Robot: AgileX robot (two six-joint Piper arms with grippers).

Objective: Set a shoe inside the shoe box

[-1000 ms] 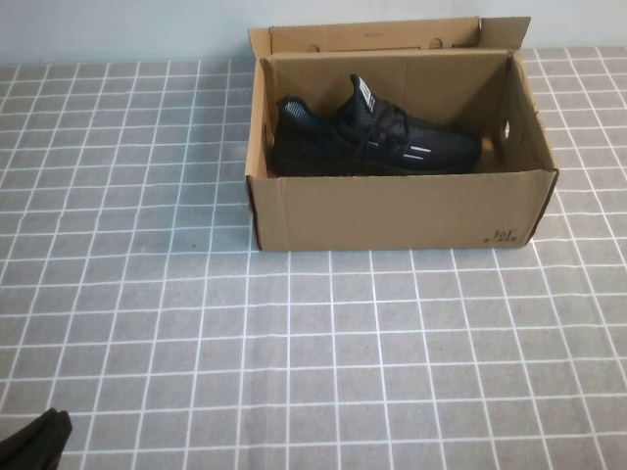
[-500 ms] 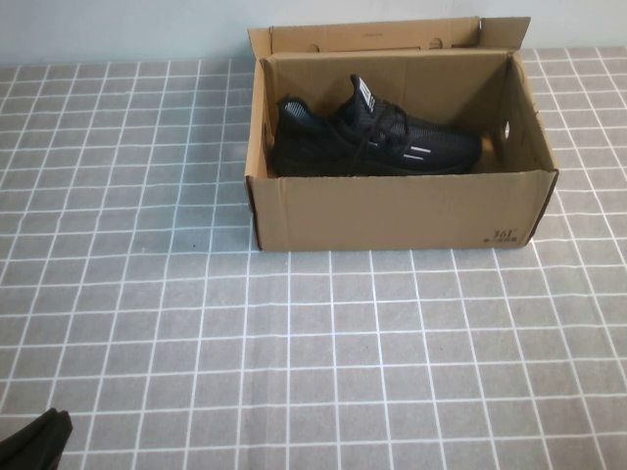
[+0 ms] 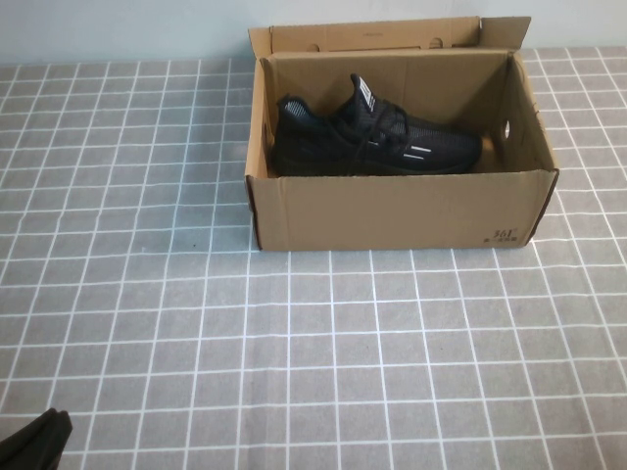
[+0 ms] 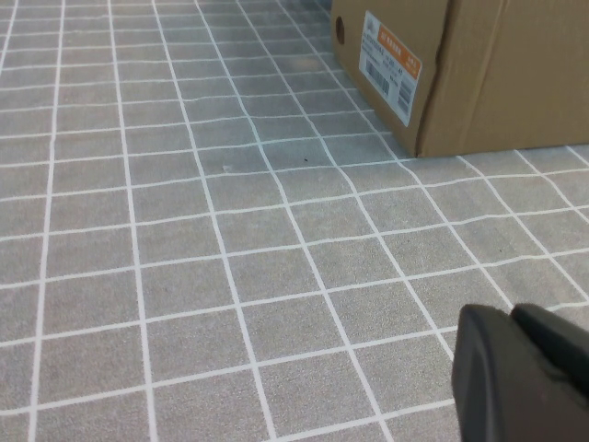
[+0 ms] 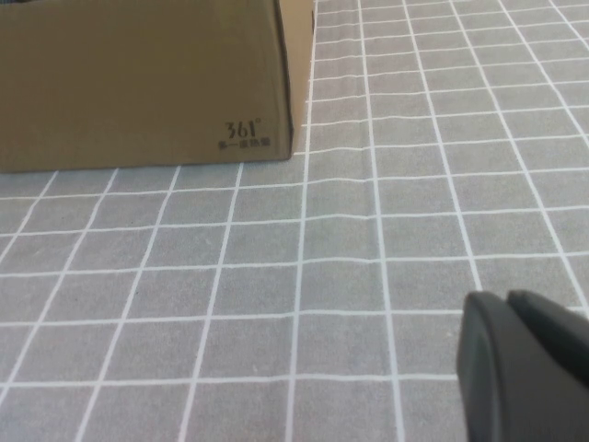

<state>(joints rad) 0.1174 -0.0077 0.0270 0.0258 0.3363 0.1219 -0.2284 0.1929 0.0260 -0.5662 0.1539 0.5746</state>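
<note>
High view: raised, angled down over the checked tablecloth (image 3: 294,343) — shoe box (image 3: 392,211) far.
Wrist views: low, near cloth — sharing that box's front corners.

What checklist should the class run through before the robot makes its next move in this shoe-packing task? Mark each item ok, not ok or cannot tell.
1. Shoe inside the shoe box: ok, it lies on the box floor.
2. Box flaps open, top unobstructed: ok.
3. Left gripper clear of the box: ok, low over the tablecloth, near the robot's side.
4. Right gripper clear of the box: ok, above the cloth, short of the box's printed corner.
5. Either gripper holding anything: ok, nothing seen in either.
6. Shoe sitting flat on its sole: cannot tell, the front wall hides the sole.
</note>
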